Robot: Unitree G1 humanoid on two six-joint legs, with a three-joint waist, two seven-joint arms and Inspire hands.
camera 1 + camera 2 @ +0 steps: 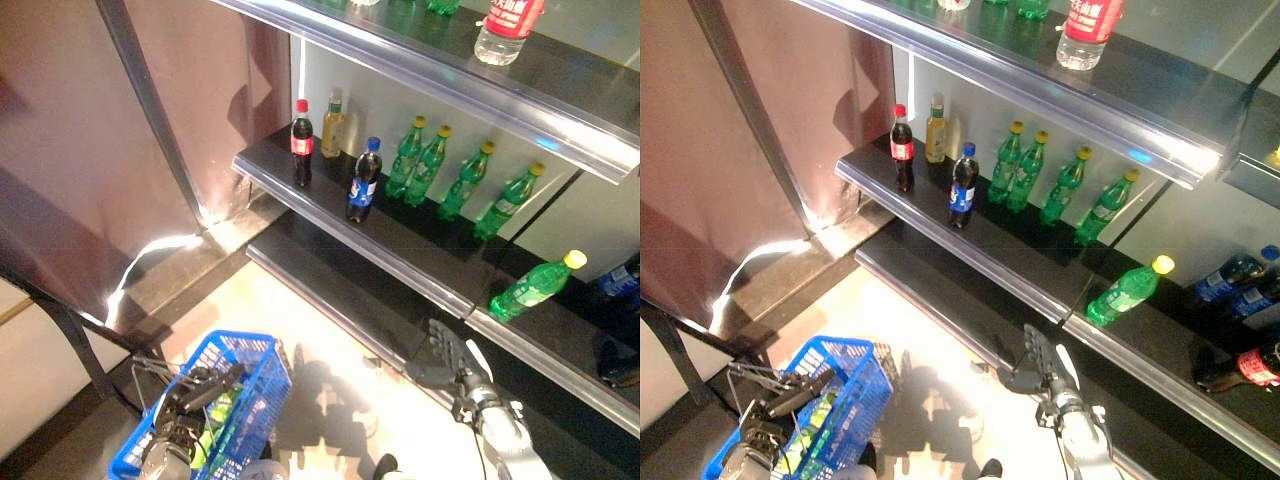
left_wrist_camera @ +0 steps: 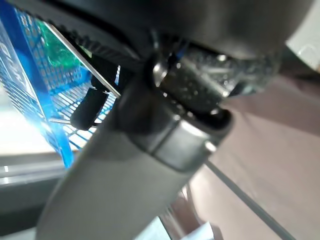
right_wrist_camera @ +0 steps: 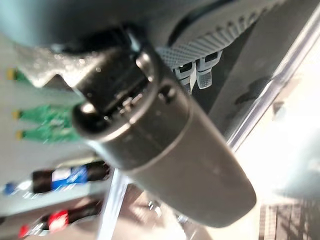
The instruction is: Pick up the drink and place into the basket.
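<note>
Fingers of right hand (image 1: 452,352) spread apart, empty, below green bottle (image 1: 530,287) standing on shelf (image 1: 440,290); left hand (image 1: 190,395) fingers curled round blue basket (image 1: 255,385) handle.

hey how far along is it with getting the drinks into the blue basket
Looks done: a green bottle already lies in the blue basket, which the left hand holds by its handle. In hand: nothing; the right hand is open and empty below the shelf. Left: grasp another drink, perhaps the standing green bottle, and drop it in.

left robot hand (image 1: 195,392): low, fingers curled | right robot hand (image 1: 452,356): low, fingers straight, spread
</note>
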